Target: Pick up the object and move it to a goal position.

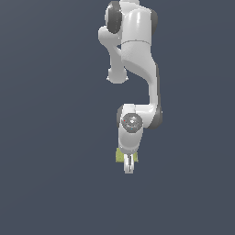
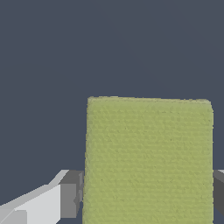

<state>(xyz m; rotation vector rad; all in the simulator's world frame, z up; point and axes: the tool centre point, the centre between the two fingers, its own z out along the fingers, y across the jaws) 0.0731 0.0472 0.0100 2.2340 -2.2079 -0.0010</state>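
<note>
The Panda arm [image 1: 137,59] reaches down over a plain dark blue-grey floor [image 1: 50,137], its white links stacked one above another in the exterior view and its wrist pointing straight downward. At the lower end sits the gripper [image 1: 130,165], and the yellow-green block [image 1: 120,156] shows just behind it, peeking out on both sides of the hand in the exterior view, with most of its body hidden by the wrist housing and the fingers.

In the wrist view the block [image 2: 148,159] fills the space between the two fingers. One grey pad [image 2: 71,194] lies right against one side face of the block, backed by a white finger body, and the other pad [image 2: 218,194] sits at the opposite face, only partly inside the picture. The jaws are narrowed to the block's width and grip the block between them. The block's top is flat, olive-lime and faintly mottled, and its edges run square to the pads.

Whether the block rests on the floor or hangs just above it cannot be told from either view. Around the gripper only bare floor shows on every side.
</note>
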